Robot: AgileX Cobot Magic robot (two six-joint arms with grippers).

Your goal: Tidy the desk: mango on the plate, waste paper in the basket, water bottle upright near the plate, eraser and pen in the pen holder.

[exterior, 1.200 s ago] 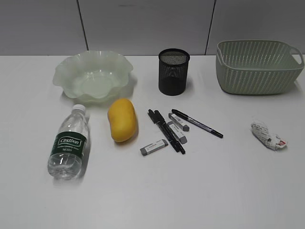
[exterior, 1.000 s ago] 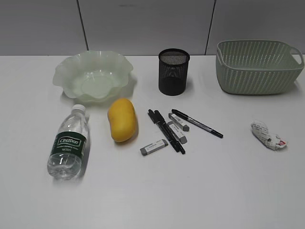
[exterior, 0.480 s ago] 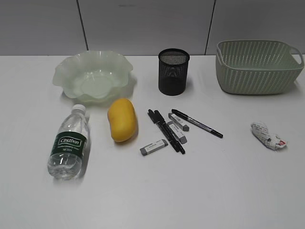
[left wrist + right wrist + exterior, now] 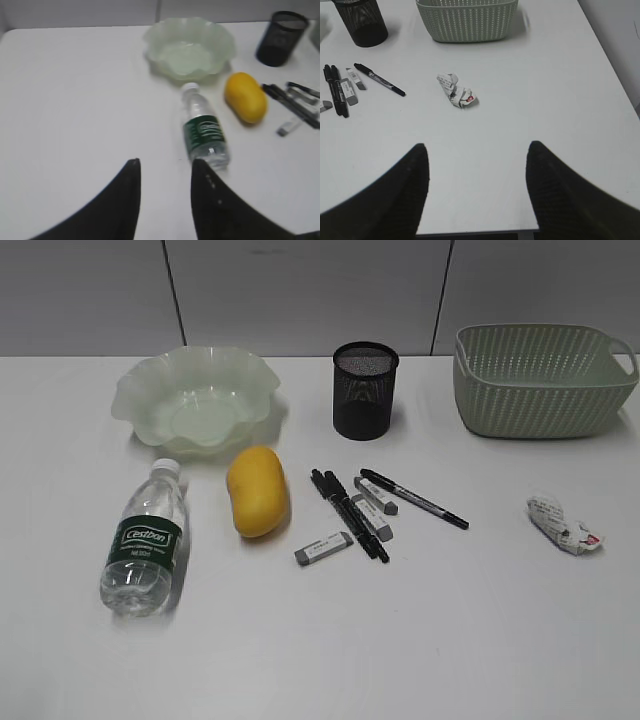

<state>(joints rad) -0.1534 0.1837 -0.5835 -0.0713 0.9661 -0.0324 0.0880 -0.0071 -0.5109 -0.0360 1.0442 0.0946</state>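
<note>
The mango [image 4: 258,491] lies on the desk [image 4: 400,630] below the ruffled green plate [image 4: 195,398]. The water bottle [image 4: 143,540] lies on its side left of the mango. The black mesh pen holder [image 4: 364,390] stands at the back middle. Three pens [image 4: 350,512] and three grey erasers [image 4: 323,548] lie in front of it. The waste paper [image 4: 563,524] lies right, below the basket [image 4: 540,378]. Neither gripper shows in the exterior view. My left gripper [image 4: 165,162] is open and empty, high above the desk. My right gripper [image 4: 476,146] is open and empty, short of the waste paper [image 4: 455,90].
A grey panelled wall runs behind the desk. The desk's right edge [image 4: 607,65] and near edge [image 4: 475,231] show in the right wrist view. The plate [image 4: 189,47], mango [image 4: 245,97] and pen holder [image 4: 280,37] show in the left wrist view.
</note>
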